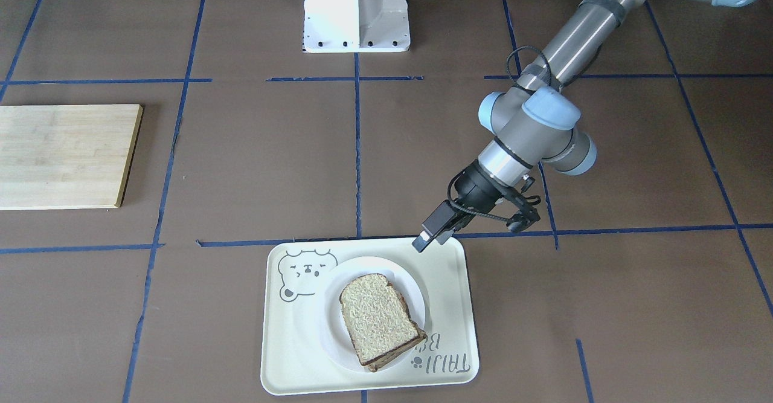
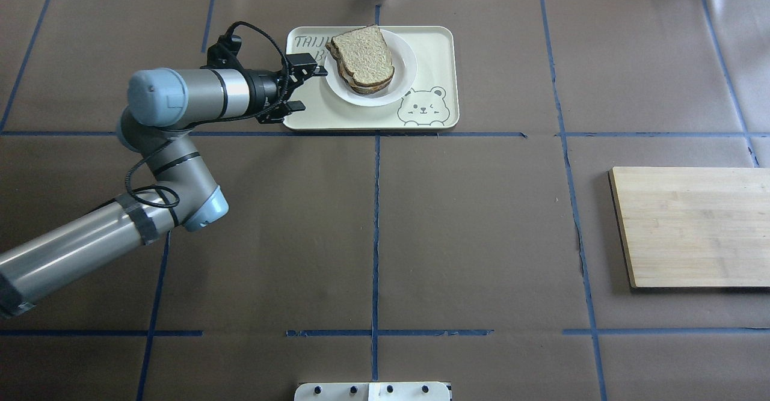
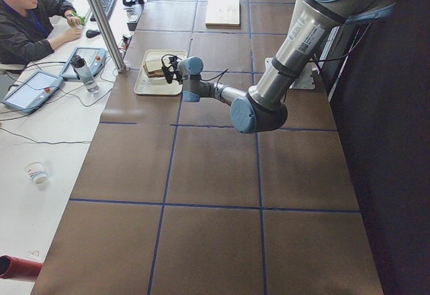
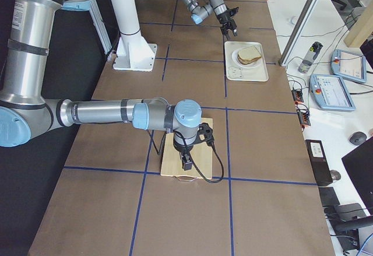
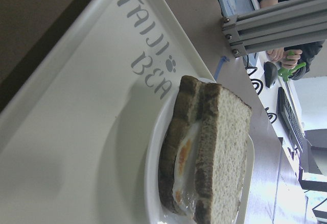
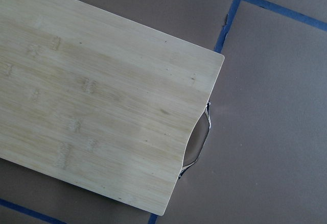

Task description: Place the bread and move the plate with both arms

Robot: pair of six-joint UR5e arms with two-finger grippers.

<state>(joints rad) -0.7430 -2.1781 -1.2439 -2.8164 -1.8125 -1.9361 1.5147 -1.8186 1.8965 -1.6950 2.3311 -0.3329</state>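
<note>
Overhead exterior: bread [image 2: 363, 54] on plate [image 2: 404, 82], plate on tray [image 2: 434, 49], far side of table.
Bread lies atop an egg-topped slice [image 5: 171, 147]. Left gripper [image 2: 313, 88] is just beside the plate, over the tray, fingers spread. Right gripper [image 4: 186, 161] hangs over board [image 2: 692, 226]; cannot tell how its fingers stand.
</note>
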